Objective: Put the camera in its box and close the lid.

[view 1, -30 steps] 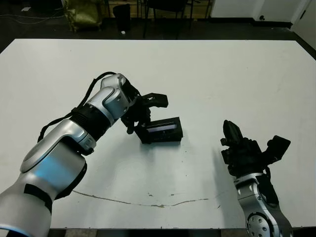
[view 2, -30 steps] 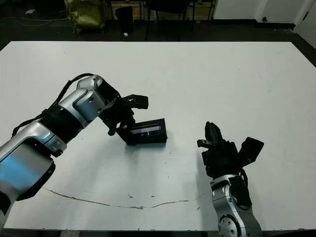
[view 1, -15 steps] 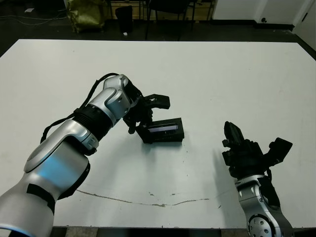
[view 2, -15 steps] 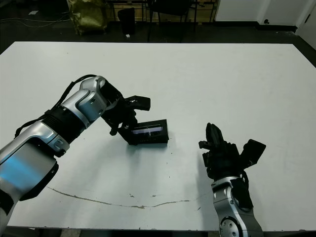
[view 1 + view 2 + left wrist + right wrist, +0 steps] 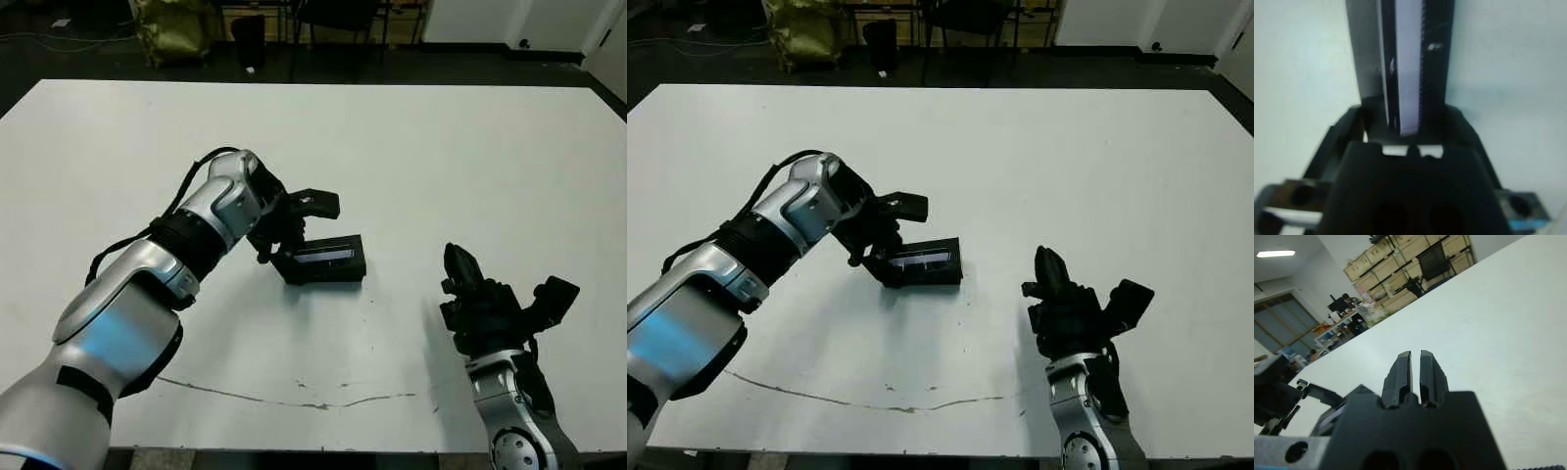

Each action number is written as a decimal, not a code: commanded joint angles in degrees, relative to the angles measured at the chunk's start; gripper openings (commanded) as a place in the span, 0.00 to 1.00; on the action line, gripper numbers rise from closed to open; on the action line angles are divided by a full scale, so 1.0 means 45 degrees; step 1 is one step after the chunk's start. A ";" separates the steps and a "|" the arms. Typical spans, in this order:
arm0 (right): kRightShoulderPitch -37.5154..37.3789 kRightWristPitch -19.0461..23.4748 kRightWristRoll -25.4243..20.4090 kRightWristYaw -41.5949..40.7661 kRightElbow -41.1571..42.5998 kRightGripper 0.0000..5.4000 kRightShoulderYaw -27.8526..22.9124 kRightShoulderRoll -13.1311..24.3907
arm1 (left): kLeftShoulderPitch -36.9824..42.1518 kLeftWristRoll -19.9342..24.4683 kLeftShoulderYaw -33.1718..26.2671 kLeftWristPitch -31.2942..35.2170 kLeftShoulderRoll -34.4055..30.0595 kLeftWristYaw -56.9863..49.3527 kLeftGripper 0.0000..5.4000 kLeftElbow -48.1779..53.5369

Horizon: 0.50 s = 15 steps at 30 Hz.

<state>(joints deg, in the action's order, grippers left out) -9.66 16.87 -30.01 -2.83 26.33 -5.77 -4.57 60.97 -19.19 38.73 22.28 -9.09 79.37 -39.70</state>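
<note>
The lid [image 5: 325, 254], black with a glossy purplish strip, lies on top of the box [image 5: 328, 272] at the table's middle; only the box's black side wall shows. The camera is hidden. My left gripper [image 5: 303, 233] is open at the stack's left end, one finger [image 5: 318, 203] raised behind it, the other low by the end. In the left wrist view the lid [image 5: 1409, 58] runs away from between the fingers [image 5: 1342, 134]. My right gripper [image 5: 457, 258] is shut on nothing and points forward near the table's front right, a hand's width right of the stack.
A thin dark crack line [image 5: 294, 399] runs along the white table [image 5: 470, 157] near its front edge. Chairs and a yellow-green bag [image 5: 171, 24] stand on the dark floor beyond the far edge. In the right wrist view, shelves of boxes [image 5: 1400, 269] show far off.
</note>
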 commanded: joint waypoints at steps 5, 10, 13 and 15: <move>-0.0159 0.0122 0.0121 0.0157 -0.0083 0.00 0.0058 0.0010 | -0.0586 0.0118 0.0119 0.0087 0.0252 0.0208 0.94 -0.0324; -0.0196 0.0088 0.0105 0.0119 -0.0073 0.00 0.0077 -0.0011 | -0.0659 0.0122 0.0183 -0.0555 0.0157 0.0158 1.00 -0.0328; -0.0196 0.0072 -0.0003 0.0023 -0.0131 0.00 0.0047 -0.0009 | -0.0736 0.0048 0.0183 -0.0739 0.0115 -0.0002 1.00 -0.0259; -0.0191 0.0006 0.0044 -0.0032 -0.0189 0.00 0.0054 0.0016 | -0.0757 0.0027 0.0185 -0.0745 0.0108 -0.0032 1.00 -0.0248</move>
<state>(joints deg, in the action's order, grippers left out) -9.73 16.87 -29.80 -2.88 26.37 -5.35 -4.72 60.55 -17.86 38.21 19.06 -8.19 80.15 -39.77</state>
